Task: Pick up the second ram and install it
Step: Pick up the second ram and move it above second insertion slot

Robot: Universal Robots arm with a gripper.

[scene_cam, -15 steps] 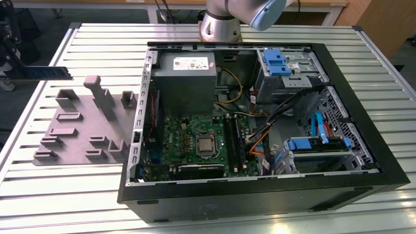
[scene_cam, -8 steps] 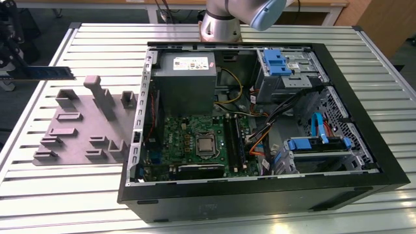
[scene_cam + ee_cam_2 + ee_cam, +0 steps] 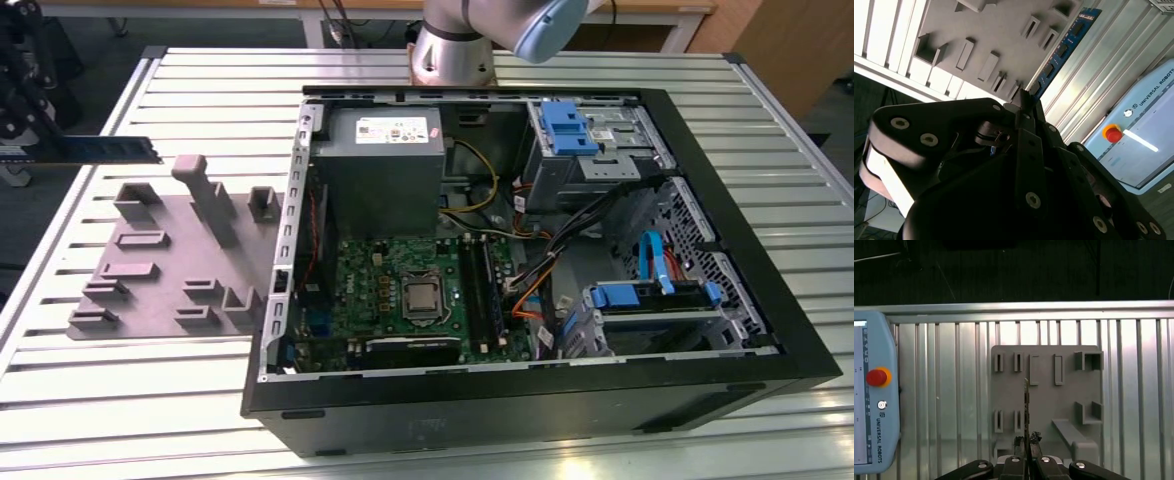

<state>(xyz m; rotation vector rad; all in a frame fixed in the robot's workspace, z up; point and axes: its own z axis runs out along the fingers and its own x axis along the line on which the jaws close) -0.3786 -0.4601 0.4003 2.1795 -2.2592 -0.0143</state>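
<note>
The second ram (image 3: pixel 118 150) is a thin dark-blue stick held level in the air above the far end of the grey holder block (image 3: pixel 174 262), at the exterior view's left. My gripper (image 3: pixel 16 142) is shut on it, at that view's left edge. The second wrist view shows the ram (image 3: pixel 1061 47) reaching out from my gripper (image 3: pixel 1026 100) along the holder block's edge. Seen edge-on in the first wrist view, the ram (image 3: pixel 1026 405) rises from my gripper (image 3: pixel 1027 444) above the holder block (image 3: pixel 1046 390).
An open black computer case (image 3: pixel 747 250) lies on the slatted metal table (image 3: pixel 160 400), with the green motherboard (image 3: pixel 400 290) and its dark memory slots (image 3: pixel 481 290) inside. A teach pendant (image 3: pixel 874 390) with a red button lies on the table beside the holder block.
</note>
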